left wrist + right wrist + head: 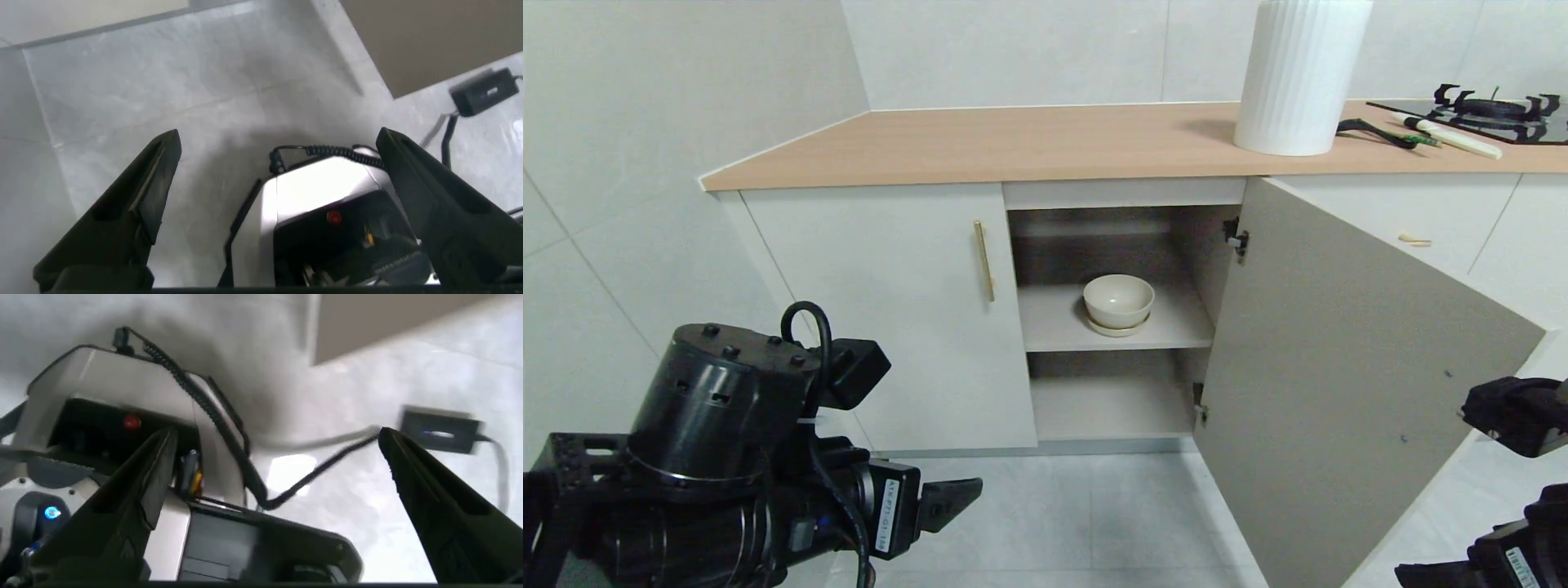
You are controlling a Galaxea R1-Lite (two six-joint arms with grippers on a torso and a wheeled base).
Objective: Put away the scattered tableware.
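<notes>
both hands empty, bowl on the shelf beside the open door

i take the cabinet door point(1339, 367) as my mark; it stands swung wide, which keeps the inside reachable from where i sit. just left of its hinge edge, on the upper shelf point(1054, 327), the bowl point(1118, 299) sits upright on a small plate point(1116, 330), stacked so the pair takes one spot. to my eye those two are put away.

the left gripper point(278, 139) hangs low, well left of the door, its fingers point(139, 204) spread apart with nothing between them, pointing at the floor. the right gripper point(278, 437) sits low past the door's free edge, fingers point(135, 506) released too and empty. i judge both arms are pulled back so the door has room to swing.

above the door runs the wooden surface point(980, 143), with a ribbed white container point(1298, 73), and right of it a black utensil point(1372, 131) and a pale-handled knife point(1454, 137) lying loose. those may be what is left to store before i close the door.
</notes>
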